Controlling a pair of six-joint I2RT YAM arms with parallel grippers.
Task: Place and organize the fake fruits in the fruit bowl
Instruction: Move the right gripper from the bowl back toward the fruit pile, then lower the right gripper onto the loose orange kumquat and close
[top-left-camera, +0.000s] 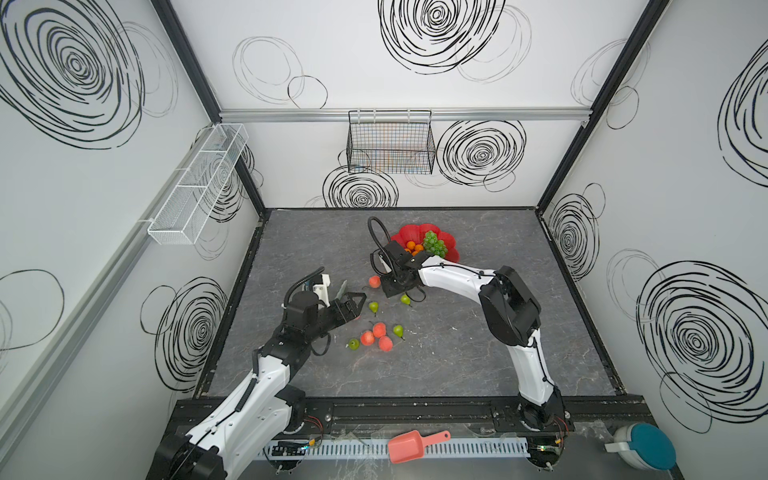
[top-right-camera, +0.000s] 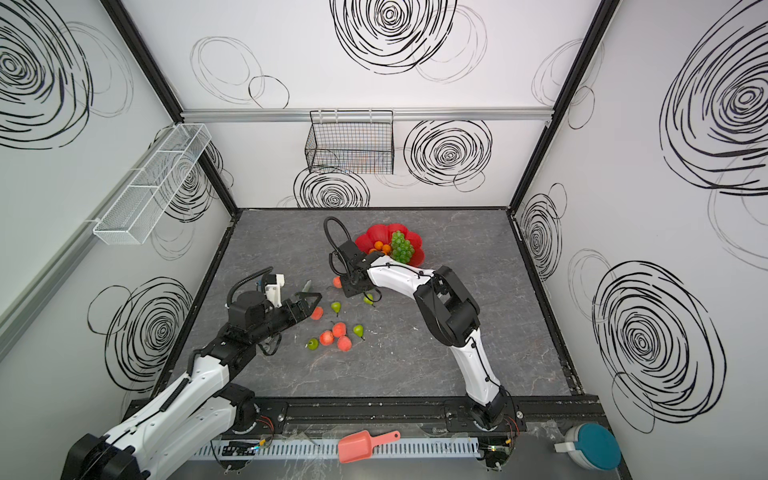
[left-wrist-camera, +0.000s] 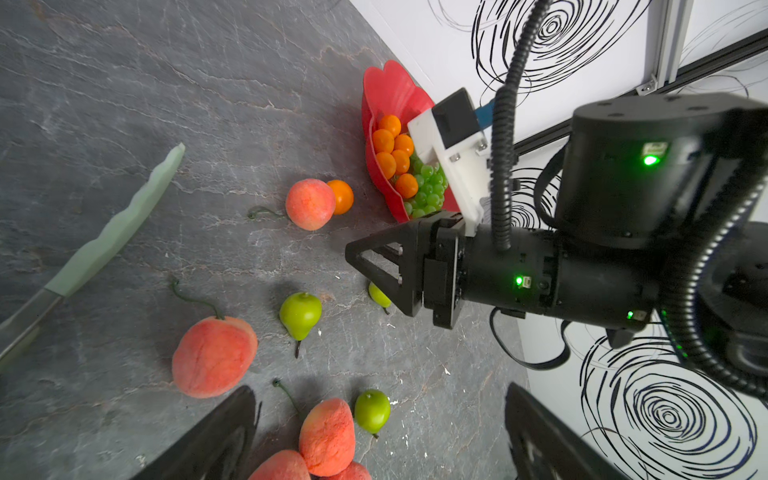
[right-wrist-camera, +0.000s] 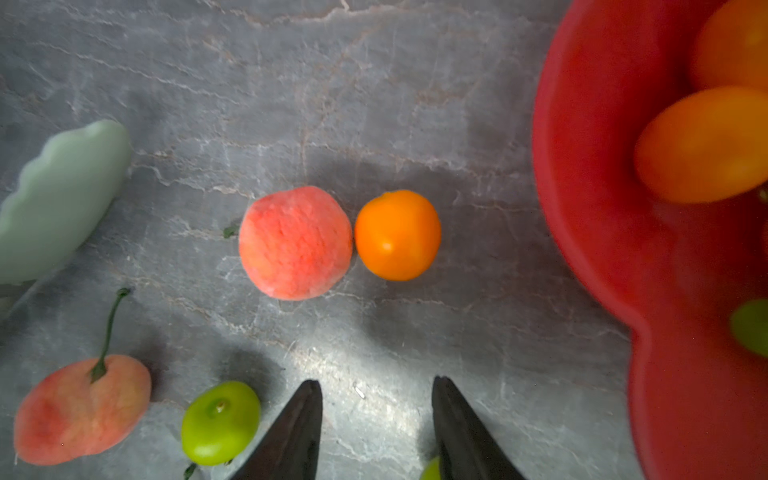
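Inside the fruit bowl (top-left-camera: 409, 230) I log the grapes (top-left-camera: 435, 243) and several oranges (top-left-camera: 412, 247); one orange (right-wrist-camera: 397, 235), the peaches (top-left-camera: 379, 329) and pears (top-left-camera: 398, 331) remain on the table (top-left-camera: 457, 353). On the left gripper (left-wrist-camera: 378, 384) and right gripper (right-wrist-camera: 376, 382), jaws stand spread, empty.

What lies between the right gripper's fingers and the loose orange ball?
Only bare table, in the right wrist view, from the right gripper to the orange ball.
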